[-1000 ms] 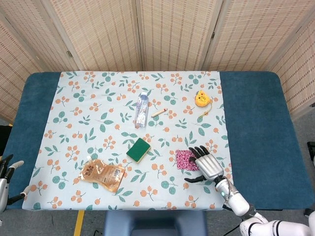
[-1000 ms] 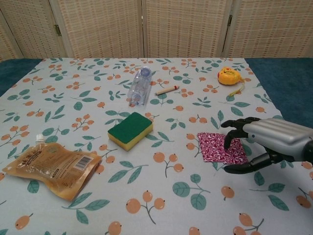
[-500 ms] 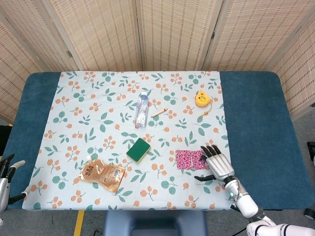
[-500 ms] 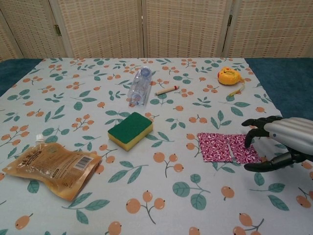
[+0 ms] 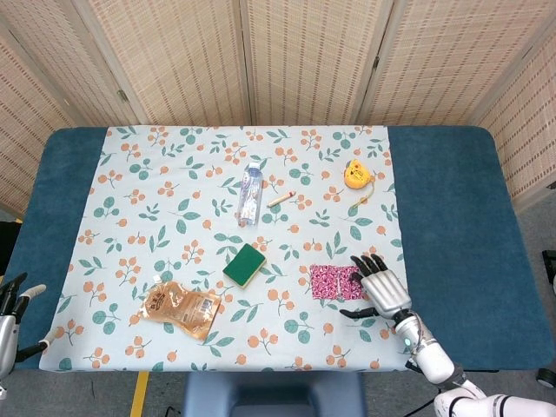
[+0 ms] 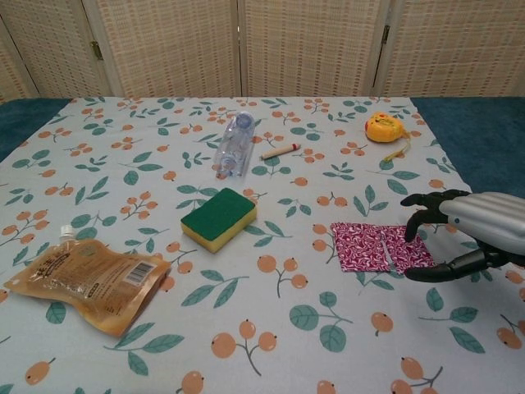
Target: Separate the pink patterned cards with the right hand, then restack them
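Pink cards (image 6: pixel 379 247) now side by side, right hand (image 6: pixel 463 234) spread, empty; gap clearer from chest

The cards (image 6: pixel 379 247) are pink with a white squiggly pattern; the sponge (image 6: pixel 218 218) is dark green over yellow; the cloth (image 6: pixel 164 164) is pale with orange berries and teal leaves; the counter (image 5: pixel 452 208) is dark blue; the pouch (image 6: pixel 82 275) is tan-brown; the tape measure (image 6: pixel 383 127) is yellow; the right robot hand (image 6: pixel 467 238) is silver with black fingers (image 6: pixel 422 199).
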Controlling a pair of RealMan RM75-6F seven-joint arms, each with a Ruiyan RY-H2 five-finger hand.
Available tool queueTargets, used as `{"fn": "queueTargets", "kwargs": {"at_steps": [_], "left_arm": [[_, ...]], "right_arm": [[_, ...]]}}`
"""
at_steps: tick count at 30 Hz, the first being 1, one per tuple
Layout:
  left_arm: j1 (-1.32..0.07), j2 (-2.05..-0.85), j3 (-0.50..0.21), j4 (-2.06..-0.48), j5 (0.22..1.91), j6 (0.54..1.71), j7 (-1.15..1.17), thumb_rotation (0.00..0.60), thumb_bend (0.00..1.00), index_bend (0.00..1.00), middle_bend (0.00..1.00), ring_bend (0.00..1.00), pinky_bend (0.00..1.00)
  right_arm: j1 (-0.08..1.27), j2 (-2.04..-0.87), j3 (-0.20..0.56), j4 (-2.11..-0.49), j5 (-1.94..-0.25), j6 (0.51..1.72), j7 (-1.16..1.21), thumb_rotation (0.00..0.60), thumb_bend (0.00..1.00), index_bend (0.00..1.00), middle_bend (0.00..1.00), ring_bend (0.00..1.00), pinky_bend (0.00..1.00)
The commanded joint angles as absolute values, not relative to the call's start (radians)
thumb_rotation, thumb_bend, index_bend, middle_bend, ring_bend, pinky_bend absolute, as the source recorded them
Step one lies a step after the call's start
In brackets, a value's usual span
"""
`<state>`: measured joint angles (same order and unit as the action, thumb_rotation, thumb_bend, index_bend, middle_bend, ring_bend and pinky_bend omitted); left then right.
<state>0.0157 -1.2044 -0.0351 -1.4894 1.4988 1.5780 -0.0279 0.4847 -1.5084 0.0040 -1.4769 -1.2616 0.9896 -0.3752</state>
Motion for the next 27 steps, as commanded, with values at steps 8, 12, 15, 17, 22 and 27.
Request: {"fn": "queueTargets", "kwargs": {"at_steps": [8,12,15,17,22,27], "left_arm": [[0.021,-1.207,-0.034,-1.474,1.493,1.579,-0.044,0.6,0.25,0.27,0.1,0.12,0.0],[0.021,-1.211,-0.034,-1.466,1.492,1.577,-0.049,0.6,0.25,0.27,0.1,0.12,0.0],[0.022,-1.213,-0.034,-1.463,1.495,1.58,-0.051,0.6,0.25,0.27,0.1,0.12,0.0],[0.022,-1.215,-0.034,-1.462,1.496,1.581,-0.053,0.6,0.25,0.27,0.1,0.12,0.0],[0.022,-1.213,-0.034,-1.464,1.5,1.584,-0.051,0.6,0.25,0.27,0.1,0.12,0.0],[0.025,-1.212,-0.031,-1.467,1.504,1.588,-0.051,0.6,0.25,0.27,0.1,0.12,0.0]], "right_arm": [[0.509,-1.553,0.028,-1.422,-1.217,0.958,-0.409,0.154,0.18,0.3,0.08,0.0,0.0],[0.498,-1.539,0.025,-1.428,-1.2,0.968,-0.421,0.154,0.18,0.3,0.08,0.0,0.0],[0.488,-1.525,0.021,-1.441,-1.198,0.98,-0.419,0.154,0.18,0.3,0.08,0.0,0.0],[0.482,-1.513,0.021,-1.465,-1.217,0.993,-0.393,0.154,0.18,0.3,0.08,0.0,0.0],[0.486,-1.487,0.034,-1.515,-1.274,1.026,-0.352,0.178,0.18,0.3,0.08,0.0,0.0],[0.52,-1.509,0.069,-1.508,-1.257,1.009,-0.385,0.222,0.18,0.19,0.04,0.0,0.0]]}}
